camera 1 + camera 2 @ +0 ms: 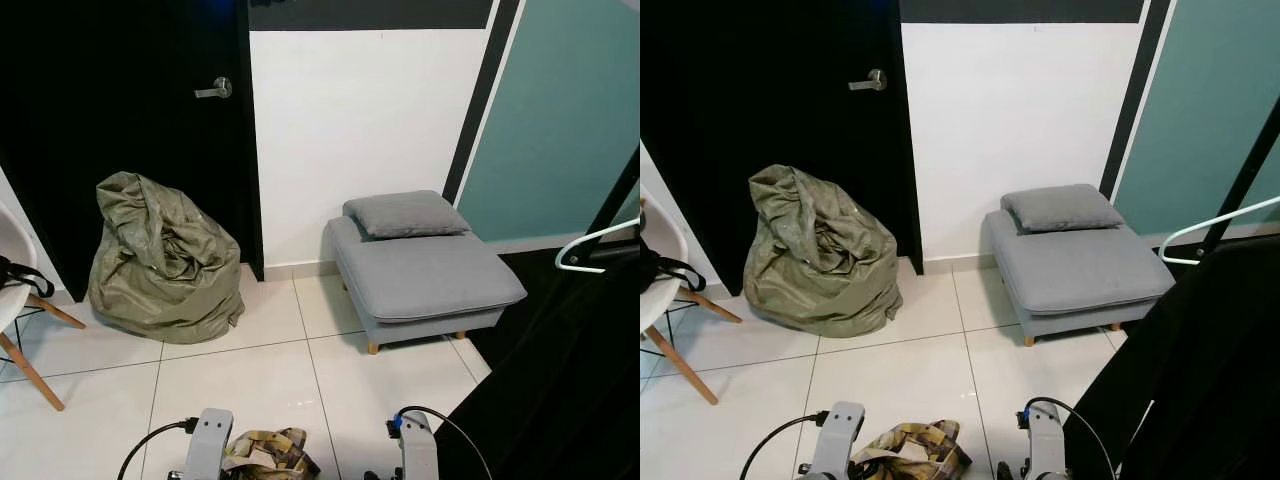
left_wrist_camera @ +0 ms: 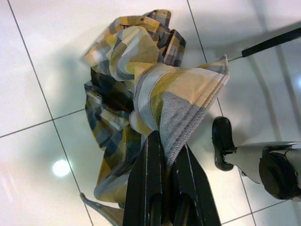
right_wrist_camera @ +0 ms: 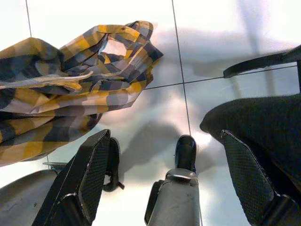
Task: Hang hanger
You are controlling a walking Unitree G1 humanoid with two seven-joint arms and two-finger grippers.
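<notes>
While the left gripper (image 2: 162,155) hung low over the white tiled floor (image 1: 250,380), its two black fingers were pressed together on a fold of the yellow-and-grey checked cloth shirt (image 2: 141,89). The right gripper (image 3: 164,174) stood with its fingers spread wide and empty, just beside the shirt. The white plastic hanger (image 1: 590,245) hung at the robot's right, at the black rail (image 1: 1240,180) and above dark garments (image 1: 1200,370), well apart from both grippers.
</notes>
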